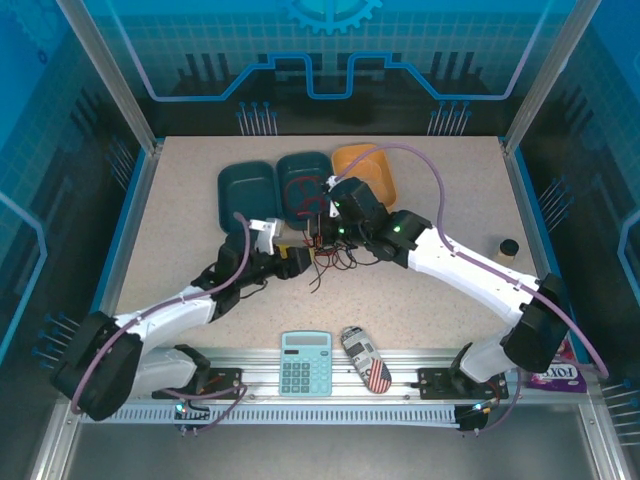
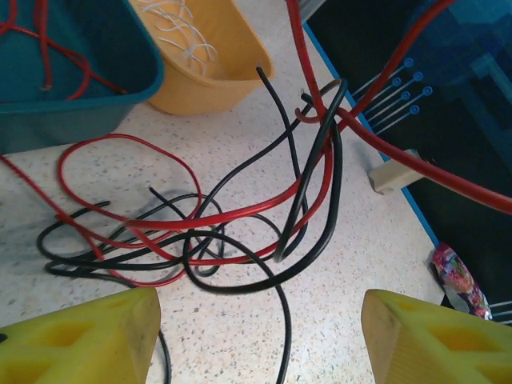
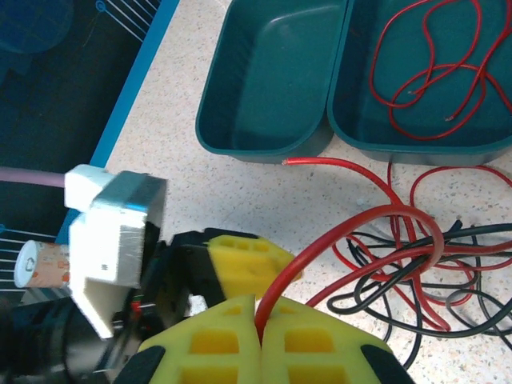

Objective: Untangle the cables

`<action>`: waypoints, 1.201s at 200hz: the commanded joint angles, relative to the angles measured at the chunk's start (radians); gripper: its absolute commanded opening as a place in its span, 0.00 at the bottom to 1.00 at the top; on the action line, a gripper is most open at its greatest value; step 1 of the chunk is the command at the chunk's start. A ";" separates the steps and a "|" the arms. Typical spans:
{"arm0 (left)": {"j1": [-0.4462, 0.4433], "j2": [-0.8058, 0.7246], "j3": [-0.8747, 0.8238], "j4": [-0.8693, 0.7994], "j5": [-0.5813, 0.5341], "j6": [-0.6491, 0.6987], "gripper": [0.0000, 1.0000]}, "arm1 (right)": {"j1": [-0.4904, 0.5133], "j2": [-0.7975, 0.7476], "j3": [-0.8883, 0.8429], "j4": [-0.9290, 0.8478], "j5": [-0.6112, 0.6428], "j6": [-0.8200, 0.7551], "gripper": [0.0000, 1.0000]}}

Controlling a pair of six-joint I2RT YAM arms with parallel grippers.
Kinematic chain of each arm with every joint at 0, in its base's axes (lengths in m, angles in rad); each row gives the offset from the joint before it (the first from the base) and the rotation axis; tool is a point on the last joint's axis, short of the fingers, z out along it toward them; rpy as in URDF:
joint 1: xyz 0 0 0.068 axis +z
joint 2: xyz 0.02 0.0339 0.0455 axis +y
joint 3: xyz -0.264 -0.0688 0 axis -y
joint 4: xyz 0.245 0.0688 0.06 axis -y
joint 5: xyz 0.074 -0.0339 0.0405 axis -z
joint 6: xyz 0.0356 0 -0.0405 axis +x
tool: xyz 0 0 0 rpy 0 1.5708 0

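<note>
The cables (image 1: 325, 255) lie as a tangle of red and black wires mid-table. My right gripper (image 1: 322, 232) hangs over the tangle, shut on a red cable (image 3: 320, 256) that arches up out of its closed yellow fingertips (image 3: 260, 324). My left gripper (image 2: 260, 336) stands open well above the table. A thin black cable (image 2: 286, 320) runs between its fingers, touching neither. One of its yellow fingers (image 3: 248, 260) shows just beyond my right gripper. Red and black loops (image 2: 200, 224) lie ahead of it. A loose red cable (image 3: 432, 72) sits in a teal bin (image 3: 344, 120).
An empty teal bin (image 1: 247, 192) stands beside the bin with the red wire (image 1: 303, 190). An orange bin (image 2: 208, 80) holds pale cables (image 2: 180, 36). A calculator (image 1: 305, 362) and a flag-patterned object (image 1: 366, 358) lie at the near edge. A small bottle (image 1: 508, 248) stands far right.
</note>
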 commanded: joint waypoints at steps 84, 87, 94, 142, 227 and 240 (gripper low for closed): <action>-0.038 0.223 0.016 0.383 -0.033 -0.070 0.39 | -0.024 -0.045 -0.064 0.101 -0.104 0.080 0.00; -0.038 0.224 0.016 0.382 -0.033 -0.072 0.36 | -0.025 -0.046 -0.065 0.099 -0.104 0.080 0.00; -0.036 0.224 0.015 0.380 -0.036 -0.075 0.28 | -0.026 -0.048 -0.067 0.096 -0.100 0.078 0.00; -0.026 0.151 -0.041 0.255 -0.114 -0.079 0.08 | -0.070 -0.132 -0.089 0.006 0.005 0.054 0.00; -0.012 0.064 -0.154 0.086 -0.220 -0.080 0.00 | -0.145 -0.276 -0.085 -0.103 0.100 -0.008 0.00; -0.011 0.068 -0.162 0.081 -0.227 -0.081 0.00 | -0.148 -0.285 -0.069 -0.114 0.102 -0.022 0.00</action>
